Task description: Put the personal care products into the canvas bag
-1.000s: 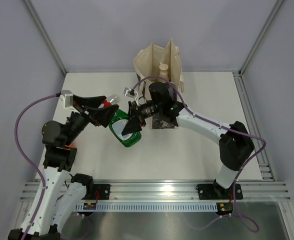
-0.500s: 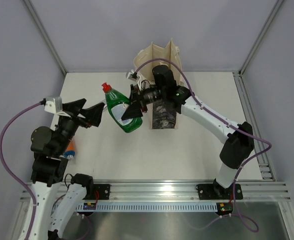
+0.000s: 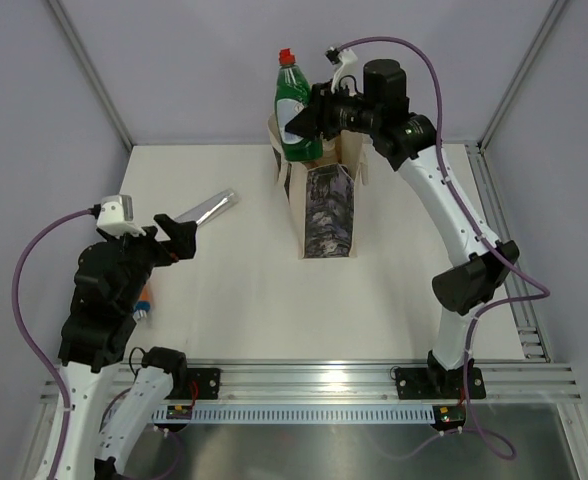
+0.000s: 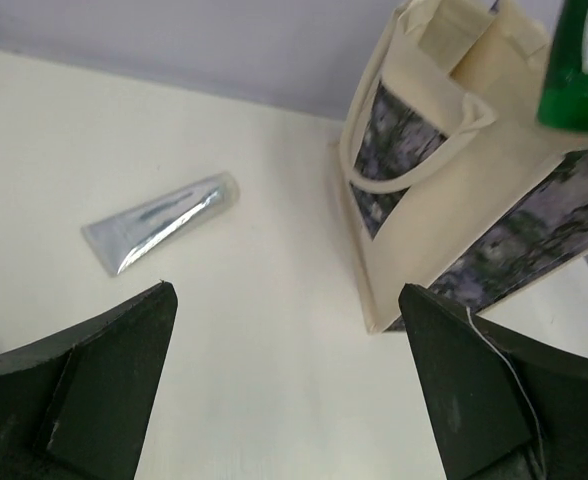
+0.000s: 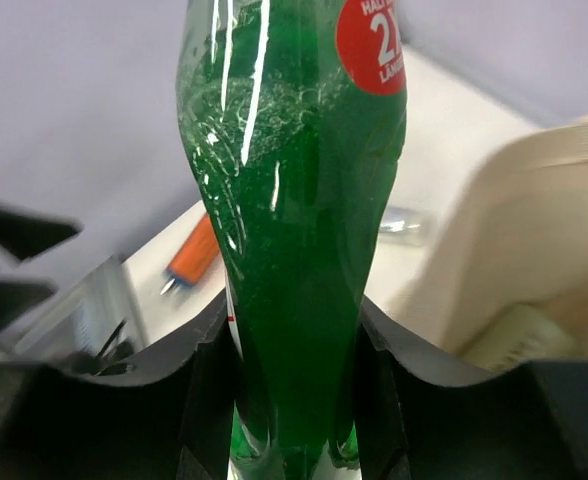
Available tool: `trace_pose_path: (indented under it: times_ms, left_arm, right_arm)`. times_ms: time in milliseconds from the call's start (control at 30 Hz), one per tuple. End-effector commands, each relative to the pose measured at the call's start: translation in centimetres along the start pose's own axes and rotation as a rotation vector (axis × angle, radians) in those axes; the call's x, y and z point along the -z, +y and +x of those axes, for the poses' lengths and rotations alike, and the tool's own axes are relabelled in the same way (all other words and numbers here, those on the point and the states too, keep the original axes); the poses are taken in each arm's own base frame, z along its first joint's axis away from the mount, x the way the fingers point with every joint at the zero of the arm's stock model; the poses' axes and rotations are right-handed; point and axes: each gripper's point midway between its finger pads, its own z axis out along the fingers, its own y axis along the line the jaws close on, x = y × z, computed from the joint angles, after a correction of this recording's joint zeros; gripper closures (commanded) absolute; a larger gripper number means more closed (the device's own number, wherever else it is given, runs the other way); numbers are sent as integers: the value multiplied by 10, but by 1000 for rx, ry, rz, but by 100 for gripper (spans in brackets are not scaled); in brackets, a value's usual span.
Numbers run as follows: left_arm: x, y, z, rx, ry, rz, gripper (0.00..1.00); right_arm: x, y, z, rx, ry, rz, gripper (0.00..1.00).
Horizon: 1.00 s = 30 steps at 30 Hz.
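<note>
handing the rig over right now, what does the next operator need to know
Left gripper: open, empty, over the table, facing the tube.
Right gripper: shut on the green bottle, held above the bag.
Bag stands upright at the far side; a pale item shows inside.
Tube lies flat on the table, left of the bag; an orange bottle lies near the left arm.
Done: at least one item bagged, it seems.
Left: lower and release the green bottle, then bag the tube and orange bottle.

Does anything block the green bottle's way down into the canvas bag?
Nothing visible does: the right tool holds the green bottle upright over the open top of the canvas bag.
</note>
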Motion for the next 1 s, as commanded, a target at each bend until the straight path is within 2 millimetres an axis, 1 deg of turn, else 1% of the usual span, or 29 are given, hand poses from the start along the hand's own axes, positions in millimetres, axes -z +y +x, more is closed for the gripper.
trace_pose_path:
  times_ms: [0,33,100,133,200,233,267,300,333,367,433,467,533,600,633,667,700,733,767,800,833,867,900,933,967]
  left_arm:
    - [4,17,2,-8,25,-97,1]
    - [4,21,4,-11,30,-115,1]
    - [7,29,8,-13,37,-162,1]
    - [7,33,13,-15,48,-177,1]
    - [7,44,21,-11,71,-231,1]
    - [5,49,29,-14,98,-258,1]
    - [6,55,36,-18,126,-288,1]
    - [6,58,40,-17,141,-304,1]
    - [4,63,48,-23,175,-328,1]
    - [3,67,52,-28,187,-350,1]
    - [3,74,59,-34,215,-388,1]
    - [1,80,62,-44,229,-419,1]
    - [1,88,68,-57,257,-460,1]
    - [1,104,74,-73,275,-536,1]
    - [0,109,75,-81,279,-555,1]
    - [-1,114,78,-89,292,-574,1]
    - [0,124,82,-93,307,-613,1]
    - [-1,130,84,-95,315,-635,1]
    - [-2,141,88,-95,342,-665,1]
    - [-2,148,93,-91,363,-682,1]
    - [-3,153,96,-84,377,-691,1]
    - [-2,165,99,-52,394,-719,1]
    - [-5,171,106,-30,428,-738,1]
    - [-6,175,108,-12,440,-751,1]
    - [-7,180,111,27,445,-778,1]
  right_arm:
    - [24,-34,-71,43,-222,275,100]
    - [29,-56,-80,44,-260,390,100]
    - [31,-75,-82,83,-275,478,100]
    - [28,-93,-77,94,-272,540,100]
    - [26,-110,-65,128,-235,595,100]
    - [21,-120,-51,124,-200,610,100]
    - [19,-122,-44,131,-178,607,100]
    - [18,-124,-38,135,-160,600,100]
    - [14,-123,-24,146,-114,567,100]
    - [13,-120,-19,154,-95,548,100]
    - [10,-115,-2,164,-43,497,100]
    - [10,-116,4,198,-17,486,100]
    - [7,-116,22,207,42,451,96]
    - [6,-120,36,202,84,430,93]
    - [5,-122,46,187,117,416,92]
    - [4,-123,51,181,134,404,91]
    - [6,-127,54,173,146,400,90]
    - [3,-129,62,156,169,394,86]
    - [3,-131,65,150,178,394,83]
    - [4,-134,65,149,181,393,79]
    - [4,-135,70,145,197,391,63]
    - [3,-136,71,146,204,385,58]
    - [5,-138,70,148,207,377,52]
    - [4,-135,71,148,213,355,39]
    - [5,-136,71,145,215,349,33]
